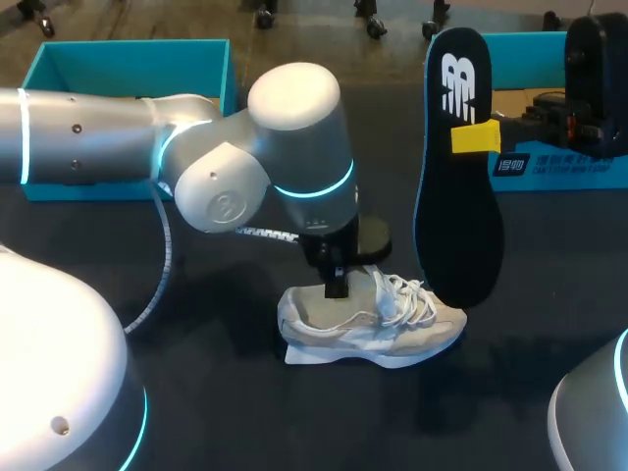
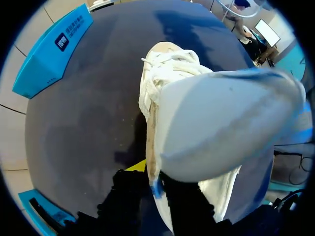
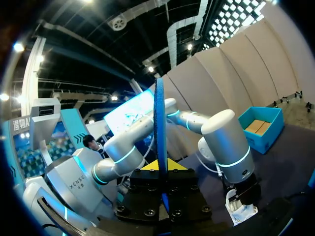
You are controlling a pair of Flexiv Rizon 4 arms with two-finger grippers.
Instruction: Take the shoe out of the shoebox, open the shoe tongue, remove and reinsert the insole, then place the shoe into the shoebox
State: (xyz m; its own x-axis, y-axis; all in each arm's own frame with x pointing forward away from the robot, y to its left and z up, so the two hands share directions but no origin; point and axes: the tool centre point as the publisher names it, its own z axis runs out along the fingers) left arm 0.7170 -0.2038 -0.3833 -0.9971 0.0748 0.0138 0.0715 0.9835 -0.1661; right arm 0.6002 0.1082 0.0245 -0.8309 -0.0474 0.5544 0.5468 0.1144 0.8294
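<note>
Black and upright, the insole (image 1: 456,196) is pinched on both faces by my right fingers (image 1: 475,137), its lower end at the toe of the shoe (image 1: 373,319); whether they touch I cannot tell. The pale, white-laced shoe sits on the dark counter (image 1: 196,392), well apart from the teal shoebox (image 1: 128,64) at the far left. My left fingers (image 2: 127,194) clamp the shoe's heel-side wall, one outside, one inside the opening.

Even overhead light, soft shadow under shoe (image 1: 373,319)
</note>
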